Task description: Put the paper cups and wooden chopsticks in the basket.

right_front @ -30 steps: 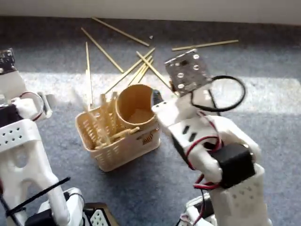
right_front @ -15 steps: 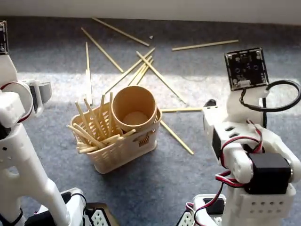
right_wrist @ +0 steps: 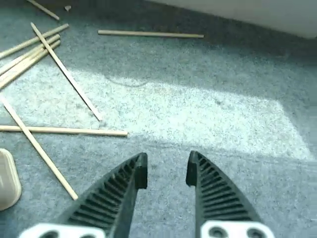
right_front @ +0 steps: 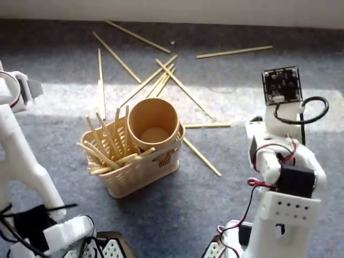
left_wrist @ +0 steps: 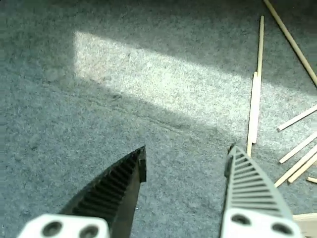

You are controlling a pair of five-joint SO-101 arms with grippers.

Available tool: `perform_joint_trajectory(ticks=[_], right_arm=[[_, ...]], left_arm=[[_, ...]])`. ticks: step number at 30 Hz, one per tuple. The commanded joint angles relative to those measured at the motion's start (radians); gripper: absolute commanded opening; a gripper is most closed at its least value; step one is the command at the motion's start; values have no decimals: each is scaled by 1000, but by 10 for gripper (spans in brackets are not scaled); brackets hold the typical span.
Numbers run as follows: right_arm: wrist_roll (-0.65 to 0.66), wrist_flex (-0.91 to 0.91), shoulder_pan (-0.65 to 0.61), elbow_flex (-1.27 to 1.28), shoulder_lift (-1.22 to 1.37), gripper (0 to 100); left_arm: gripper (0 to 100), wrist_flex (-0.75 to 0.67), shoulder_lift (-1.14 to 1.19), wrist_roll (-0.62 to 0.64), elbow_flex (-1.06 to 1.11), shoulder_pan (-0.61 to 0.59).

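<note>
A cream slotted basket stands on the grey carpet. A paper cup sits upright in it, beside several wooden chopsticks that lean out of it. More chopsticks lie scattered on the carpet behind and to the right of the basket. My left gripper hangs open over bare carpet, with loose chopsticks off to one side. My right gripper is open and holds nothing, above carpet to the right of the basket, near a loose chopstick.
The left arm rises at the left edge and the right arm at the right. One chopstick lies far back on the right. A pale wall edge runs along the back. The basket's corner shows in the right wrist view.
The right arm has drawn back from the cup and basket to the right. The left arm has moved up. The cup stays in the basket.
</note>
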Motion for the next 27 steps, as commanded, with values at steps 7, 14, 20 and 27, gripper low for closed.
perform_joint_trajectory(ticks=[7, 14, 20, 27], right_arm=[[109, -96, -134, -234, 470, 145], [-83, 36, -99, -338, 585, 145], [-124, -42, -102, -15, 455, 145], [-124, -384, -67, 504, 213, 145]], left_arm=[[276, -124, 197, 12, -47, -73], [276, -316, 424, 14, -71, -148], [277, -324, 684, 15, -246, 19], [338, -279, 955, 14, -607, 269]])
